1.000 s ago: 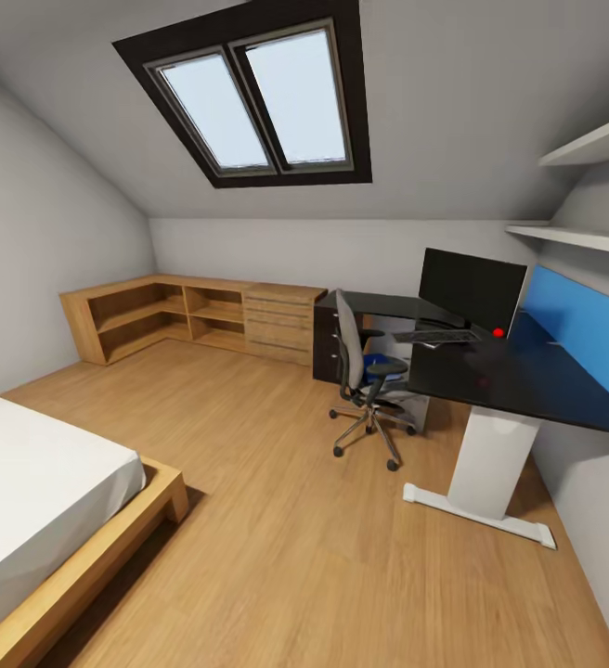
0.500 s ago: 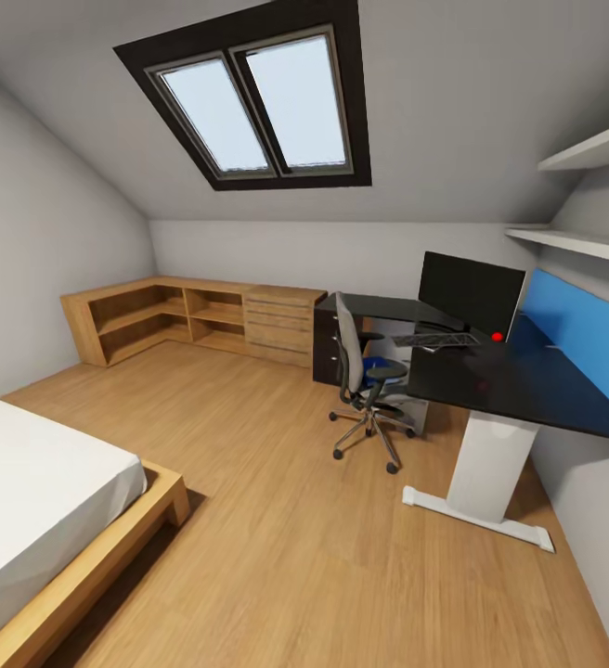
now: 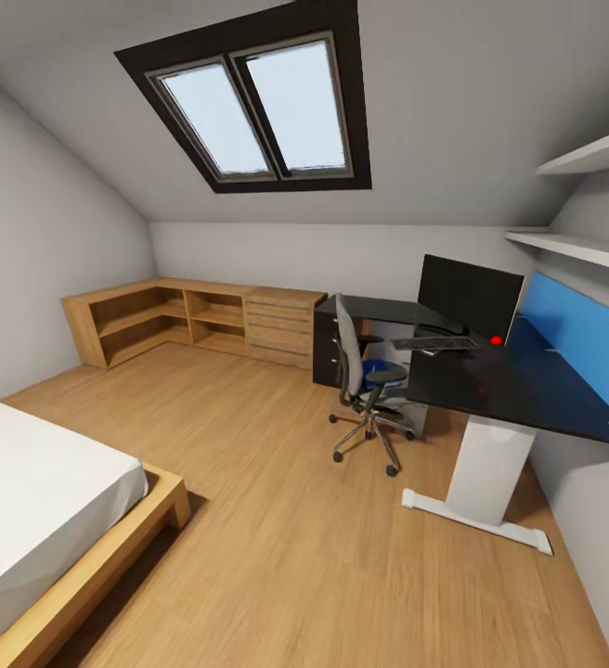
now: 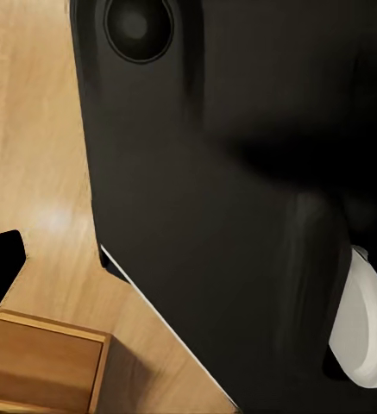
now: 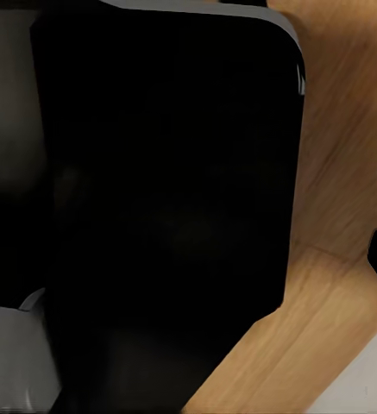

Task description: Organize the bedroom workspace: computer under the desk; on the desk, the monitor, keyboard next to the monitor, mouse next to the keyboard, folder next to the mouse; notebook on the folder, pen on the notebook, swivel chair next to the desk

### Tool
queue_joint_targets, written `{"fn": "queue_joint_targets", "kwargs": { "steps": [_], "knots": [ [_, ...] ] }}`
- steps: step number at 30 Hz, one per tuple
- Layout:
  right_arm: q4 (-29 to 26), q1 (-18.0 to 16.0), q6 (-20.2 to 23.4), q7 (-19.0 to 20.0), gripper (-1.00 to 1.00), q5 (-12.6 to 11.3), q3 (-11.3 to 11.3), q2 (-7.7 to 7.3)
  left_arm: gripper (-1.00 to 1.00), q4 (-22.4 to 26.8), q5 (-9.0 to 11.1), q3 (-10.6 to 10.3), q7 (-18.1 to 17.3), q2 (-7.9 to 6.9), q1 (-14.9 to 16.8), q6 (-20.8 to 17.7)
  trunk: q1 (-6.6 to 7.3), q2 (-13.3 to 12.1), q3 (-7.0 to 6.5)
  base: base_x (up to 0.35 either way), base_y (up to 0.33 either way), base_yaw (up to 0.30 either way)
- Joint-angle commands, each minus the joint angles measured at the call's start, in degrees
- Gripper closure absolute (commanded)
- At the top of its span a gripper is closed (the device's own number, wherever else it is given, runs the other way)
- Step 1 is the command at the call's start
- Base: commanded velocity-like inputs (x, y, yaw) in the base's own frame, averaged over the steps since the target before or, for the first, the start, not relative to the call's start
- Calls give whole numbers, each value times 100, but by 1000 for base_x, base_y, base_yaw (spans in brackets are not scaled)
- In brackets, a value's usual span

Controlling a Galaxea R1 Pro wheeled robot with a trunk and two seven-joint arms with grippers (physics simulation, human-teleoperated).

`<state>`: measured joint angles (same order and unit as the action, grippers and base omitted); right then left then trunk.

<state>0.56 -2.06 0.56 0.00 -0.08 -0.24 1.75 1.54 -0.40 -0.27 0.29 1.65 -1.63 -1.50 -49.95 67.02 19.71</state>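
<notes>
Distance is the issue: the swivel chair (image 3: 368,390) with the blue folder (image 3: 372,369) on its seat stands ahead and rightward, well apart from the robot, just beside the counter (image 3: 518,380). Neither claw's state can be told; either arm seems equally far.

Grey swivel chair (image 3: 365,390) at black desk (image 3: 518,385), monitor (image 3: 470,295) and keyboard (image 3: 434,343) on top

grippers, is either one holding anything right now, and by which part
It cannot be told: both wrist views show dark robot bodywork over the wooden floor, not the fingers. In the head view the folder lies on the swivel chair, unheld.
</notes>
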Motion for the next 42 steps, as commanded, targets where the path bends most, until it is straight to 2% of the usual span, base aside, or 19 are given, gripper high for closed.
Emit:
{"fn": "queue_joint_targets", "kwargs": {
  "steps": [1, 13, 19, 34, 40, 42],
  "knots": [
    [6, -5, 6, 0, -100, -1, -2, 0, -100, 17, -4, -2, 2, -6, -4, -14, 23, -38, -14, 0, 0, 0],
    [6, -6, -25, 6, -100, 0, 21, 15, -100, 17, 2, 0, -3, -33, -4, -9, 286, -520, -229, 0, 0, 0],
    [6, -8, -247, 1, -100, -3, 8, 10, -100, 20, 3, 0, -3, -33, -4, -9, 418, -760, -337, 0, 0, 0],
    [6, -10, -277, 4, -100, -7, -7, 4, -100, 22, 13, 35, 6, -34, -4, -9, 747, -1362, -606, 0, 0, 0],
    [10, -9, -438, 9, -100, -10, -5, 7, -100, 22, 11, 35, 6, -33, -4, -3, 879, -1603, -714, 0, 0, 0],
    [22, -7, -636, 1, -100, -10, -3, 16, -100, 22, 5, 29, -1, -30, -4, 8, 901, -1643, -732, 0, 0, 0]
  ]
}}
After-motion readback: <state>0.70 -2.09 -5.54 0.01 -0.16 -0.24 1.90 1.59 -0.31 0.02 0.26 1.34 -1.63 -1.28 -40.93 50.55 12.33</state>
